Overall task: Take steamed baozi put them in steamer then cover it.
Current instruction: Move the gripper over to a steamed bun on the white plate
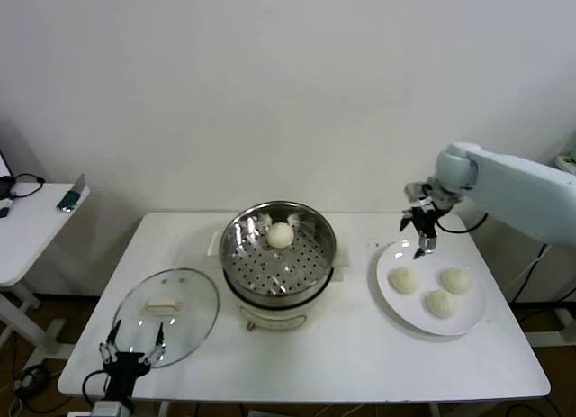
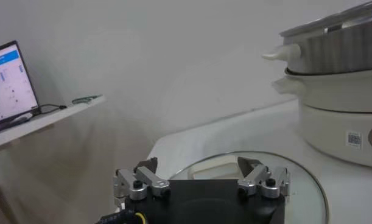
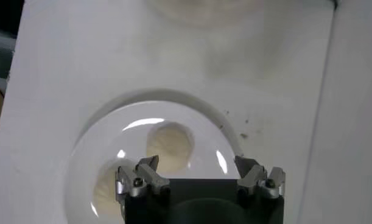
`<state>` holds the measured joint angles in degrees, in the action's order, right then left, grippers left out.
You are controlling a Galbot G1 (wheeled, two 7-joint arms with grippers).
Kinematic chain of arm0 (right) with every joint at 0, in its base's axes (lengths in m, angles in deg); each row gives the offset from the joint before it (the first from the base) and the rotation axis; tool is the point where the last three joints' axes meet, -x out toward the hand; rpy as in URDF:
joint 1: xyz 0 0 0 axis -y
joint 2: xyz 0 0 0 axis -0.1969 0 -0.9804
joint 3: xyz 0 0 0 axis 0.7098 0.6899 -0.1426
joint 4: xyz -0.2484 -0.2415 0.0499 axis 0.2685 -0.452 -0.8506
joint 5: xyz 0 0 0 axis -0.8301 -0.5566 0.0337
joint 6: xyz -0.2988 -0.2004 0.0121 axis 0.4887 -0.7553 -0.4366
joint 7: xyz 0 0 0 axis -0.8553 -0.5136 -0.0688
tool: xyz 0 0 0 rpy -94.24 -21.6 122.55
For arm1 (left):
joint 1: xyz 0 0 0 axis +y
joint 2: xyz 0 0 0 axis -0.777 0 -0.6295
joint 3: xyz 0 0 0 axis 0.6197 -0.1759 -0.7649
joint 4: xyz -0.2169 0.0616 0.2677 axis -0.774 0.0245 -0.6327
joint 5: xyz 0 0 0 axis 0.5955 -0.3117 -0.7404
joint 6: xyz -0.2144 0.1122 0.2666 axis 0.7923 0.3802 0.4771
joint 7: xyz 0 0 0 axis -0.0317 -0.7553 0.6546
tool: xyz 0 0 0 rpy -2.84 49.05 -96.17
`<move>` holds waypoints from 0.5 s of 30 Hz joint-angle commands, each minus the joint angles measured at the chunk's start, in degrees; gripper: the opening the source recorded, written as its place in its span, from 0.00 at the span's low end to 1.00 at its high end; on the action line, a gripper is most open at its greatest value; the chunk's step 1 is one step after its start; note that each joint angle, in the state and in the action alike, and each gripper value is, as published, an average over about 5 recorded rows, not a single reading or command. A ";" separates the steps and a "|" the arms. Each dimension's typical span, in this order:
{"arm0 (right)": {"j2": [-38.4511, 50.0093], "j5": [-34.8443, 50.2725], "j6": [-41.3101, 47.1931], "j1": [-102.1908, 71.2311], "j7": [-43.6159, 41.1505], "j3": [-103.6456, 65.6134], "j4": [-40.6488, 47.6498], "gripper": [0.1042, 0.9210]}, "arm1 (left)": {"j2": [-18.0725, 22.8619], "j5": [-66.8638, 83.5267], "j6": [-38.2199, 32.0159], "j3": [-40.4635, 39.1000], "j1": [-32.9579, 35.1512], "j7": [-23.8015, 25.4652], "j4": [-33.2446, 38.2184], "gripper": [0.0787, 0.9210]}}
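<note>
Looking down from the head view, I see one baozi already in the steamer, sitting near its back wall. Three more buns wait on the white plate. My right gripper hangs over the plate's far edge, spread and holding nothing. My left gripper hovers by the glass lid.

From the left wrist view, that left gripper is spread wide over the lid.

From the right wrist view, the right gripper is wide apart above a bun. I should go straight down, put the bun in the middle, and squeeze softly.
</note>
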<state>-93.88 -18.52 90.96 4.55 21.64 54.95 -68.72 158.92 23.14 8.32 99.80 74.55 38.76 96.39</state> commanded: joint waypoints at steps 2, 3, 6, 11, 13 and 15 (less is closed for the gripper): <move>0.08 -4.16 0.18 -12.45 0.92 -8.68 7.52 0.88 | 0.41 -0.25 0.05 -0.01 0.26 0.01 0.00 0.88; -0.22 -4.18 0.22 -12.85 0.99 -9.04 7.74 0.88 | 0.44 -0.28 0.02 0.02 0.37 0.01 0.05 0.88; -1.69 -4.38 0.23 -14.37 1.51 -10.80 9.00 0.88 | 0.42 -0.27 -0.13 0.14 0.62 -0.03 -0.08 0.88; -4.66 -5.30 -0.37 -16.00 2.04 -13.13 12.11 0.88 | 0.27 -0.26 -0.40 0.27 0.87 -0.09 -0.65 0.88; -5.50 -5.48 -0.40 -16.31 1.98 -13.65 12.89 0.88 | 0.24 -0.29 -0.47 0.32 0.97 -0.10 -0.75 0.88; -5.96 -5.56 -0.34 -16.42 1.80 -13.66 13.09 0.88 | 0.22 -0.31 -0.52 0.38 1.07 -0.11 -0.80 0.88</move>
<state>-97.27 -22.62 90.85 -7.67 23.05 45.29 -59.89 159.21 22.89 7.82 100.21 75.60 38.66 95.75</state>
